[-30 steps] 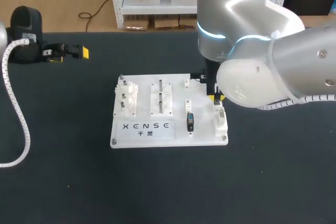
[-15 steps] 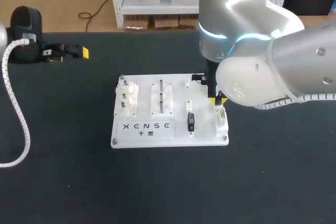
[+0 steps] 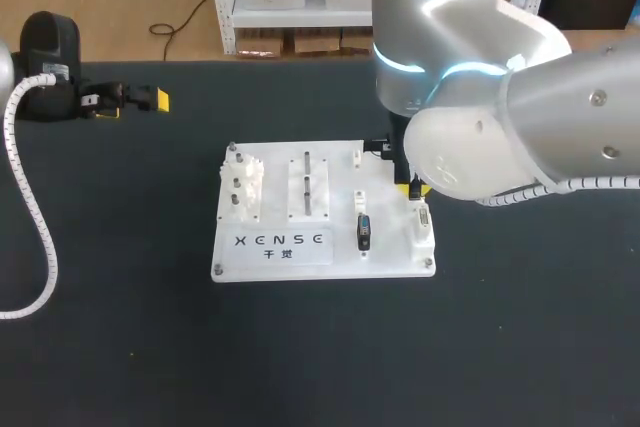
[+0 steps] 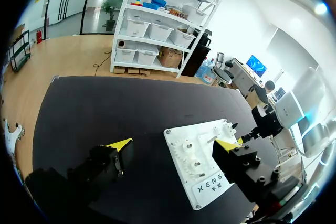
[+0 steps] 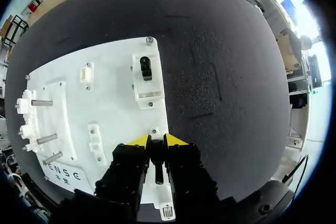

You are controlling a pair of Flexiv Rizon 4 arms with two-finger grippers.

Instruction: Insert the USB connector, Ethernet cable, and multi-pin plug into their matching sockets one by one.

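Right now my right hand sits low over the right edge of the white socket board, its yellow tips drawn close and pinched on a slim dark plug; which of the three plugs it is, I cannot tell. From the head view that hand hangs at the board's right edge, mostly hidden under the arm. A black connector stands in a white holder just beside it, toward the board's middle, and is hidden behind the gripper in the wrist view. Three metal pegs stick out along the board's left side. My left hand rests well apart at the surface's far left, fingers spread wide and holding nothing.
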